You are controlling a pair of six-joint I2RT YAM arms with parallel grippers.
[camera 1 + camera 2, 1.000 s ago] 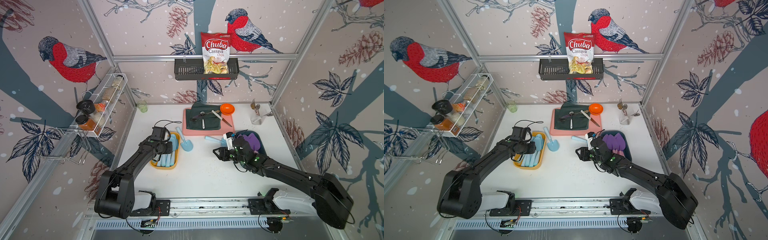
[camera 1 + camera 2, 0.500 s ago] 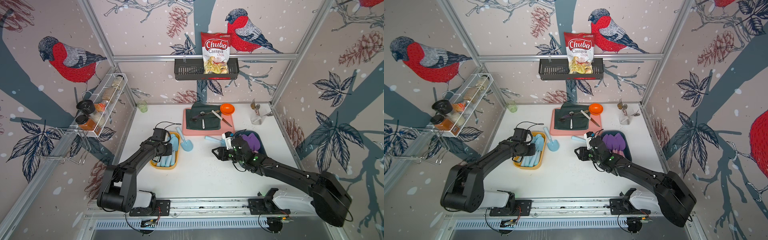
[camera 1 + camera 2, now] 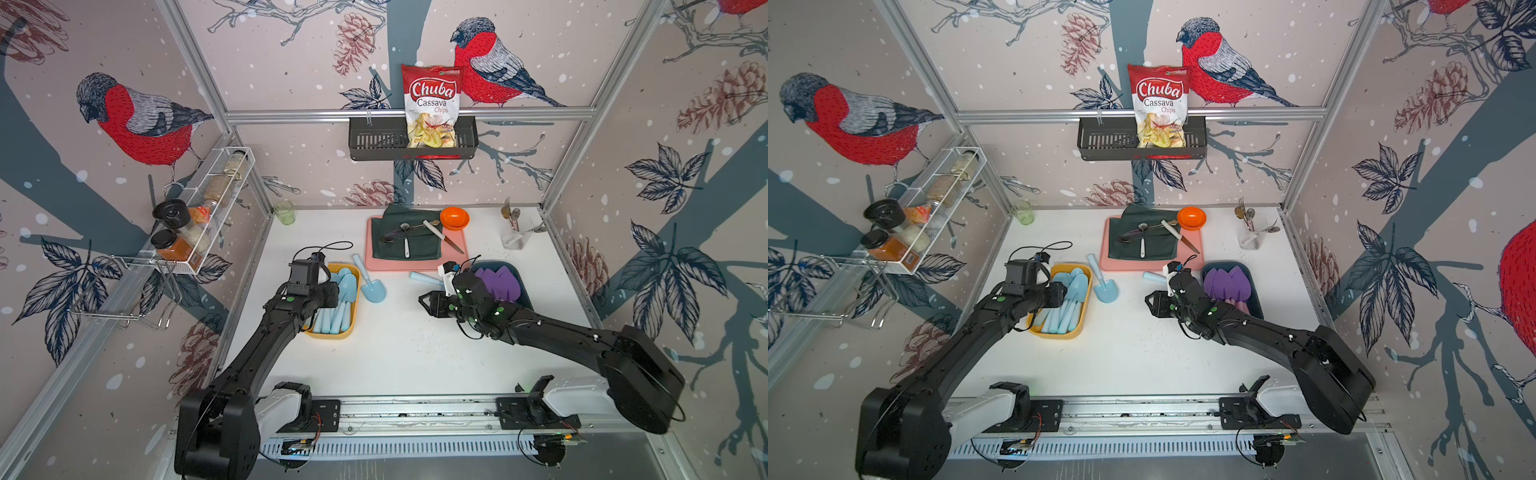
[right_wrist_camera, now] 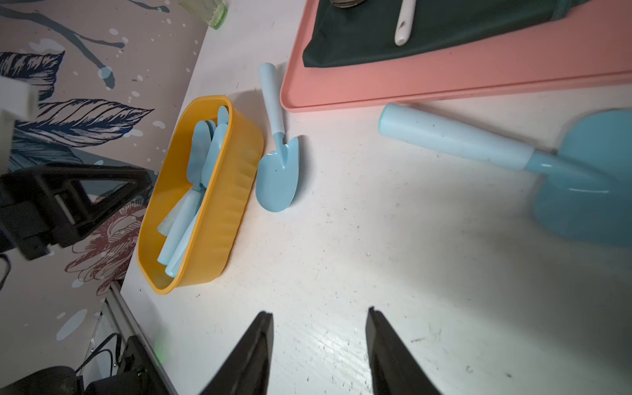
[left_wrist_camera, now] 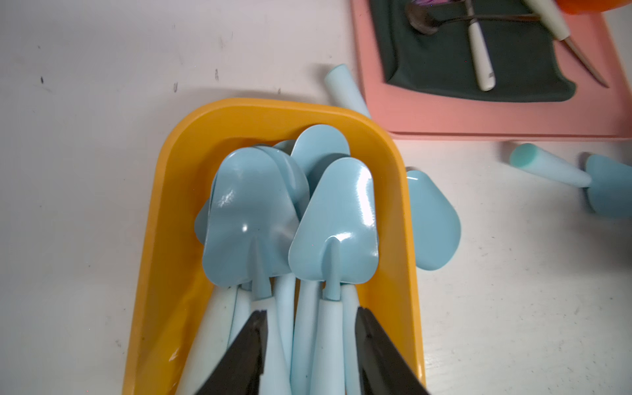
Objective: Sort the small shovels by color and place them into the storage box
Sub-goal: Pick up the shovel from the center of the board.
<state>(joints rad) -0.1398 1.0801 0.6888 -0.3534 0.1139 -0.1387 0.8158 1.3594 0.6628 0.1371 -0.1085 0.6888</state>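
Several light blue shovels (image 5: 249, 219) lie in the yellow storage box (image 5: 164, 191), which in a top view (image 3: 351, 328) stands at the left. My left gripper (image 5: 309, 313) hovers open over their handles, gripping none. One loose blue shovel (image 3: 372, 284) (image 4: 278, 171) lies just right of that box. Another blue shovel (image 3: 426, 278) (image 4: 458, 138) lies in front of the pink tray. My right gripper (image 4: 319, 313) (image 3: 424, 301) is open and empty above bare table, near that shovel. Purple shovels (image 3: 498, 282) fill a dark blue box (image 3: 525, 291) beside the right wrist.
A pink tray (image 3: 455, 257) at the back holds a dark green cloth (image 3: 415, 245), spoons and a white-handled knife (image 3: 436, 232). An orange bowl (image 3: 454, 217), a clear utensil cup (image 3: 515, 239) and a green glass (image 3: 284, 212) stand along the back. A spice rack (image 3: 199, 224) juts from the left wall.
My left gripper's jaws have opened over the handles in the yellow box. The right gripper has drifted slightly left and stays open.
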